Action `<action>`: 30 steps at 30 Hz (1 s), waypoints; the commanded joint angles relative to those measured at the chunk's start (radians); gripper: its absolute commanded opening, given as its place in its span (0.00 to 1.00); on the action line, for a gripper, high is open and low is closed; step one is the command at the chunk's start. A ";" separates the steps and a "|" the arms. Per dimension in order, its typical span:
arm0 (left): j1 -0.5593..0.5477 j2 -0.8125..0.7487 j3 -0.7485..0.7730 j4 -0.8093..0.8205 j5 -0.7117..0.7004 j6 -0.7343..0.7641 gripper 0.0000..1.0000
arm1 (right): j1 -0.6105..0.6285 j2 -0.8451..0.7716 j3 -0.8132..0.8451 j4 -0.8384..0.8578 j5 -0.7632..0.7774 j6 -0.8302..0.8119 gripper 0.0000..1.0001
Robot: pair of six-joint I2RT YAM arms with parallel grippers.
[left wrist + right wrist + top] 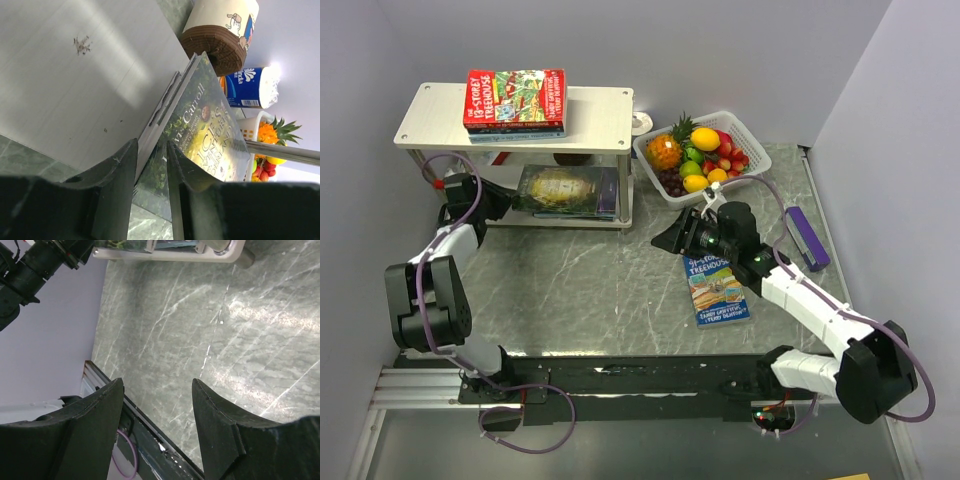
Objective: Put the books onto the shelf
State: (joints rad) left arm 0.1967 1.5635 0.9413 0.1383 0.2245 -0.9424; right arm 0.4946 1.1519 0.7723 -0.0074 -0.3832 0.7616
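Observation:
The shelf stands at the back left, and a red "Treehouse" book tops a stack on its upper board. A green-gold book lies on a stack on the lower tier. My left gripper is at that tier's left end. In the left wrist view it is shut on the green-gold book, beside a whitish shelf board. A blue "Treehouse" book lies flat on the table. Just above and to its left, my right gripper hangs open; nothing shows between its fingers.
A white fruit basket stands right of the shelf. A small purple box lies at the right. In the left wrist view a brown-based cup and a blue can sit behind the book.

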 commanded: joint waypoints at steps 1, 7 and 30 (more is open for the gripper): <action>-0.005 0.009 0.024 0.070 0.042 -0.024 0.35 | -0.011 0.002 0.048 0.037 -0.003 -0.008 0.64; -0.028 0.012 0.022 0.087 0.061 -0.045 0.32 | -0.014 0.009 0.044 0.046 -0.010 -0.004 0.64; -0.077 0.024 0.020 0.135 0.065 -0.099 0.32 | -0.060 0.126 0.120 0.150 0.010 0.083 0.64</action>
State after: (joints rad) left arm 0.1322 1.5867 0.9413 0.2058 0.2581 -1.0195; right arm 0.4660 1.2377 0.8207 0.0181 -0.3855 0.7887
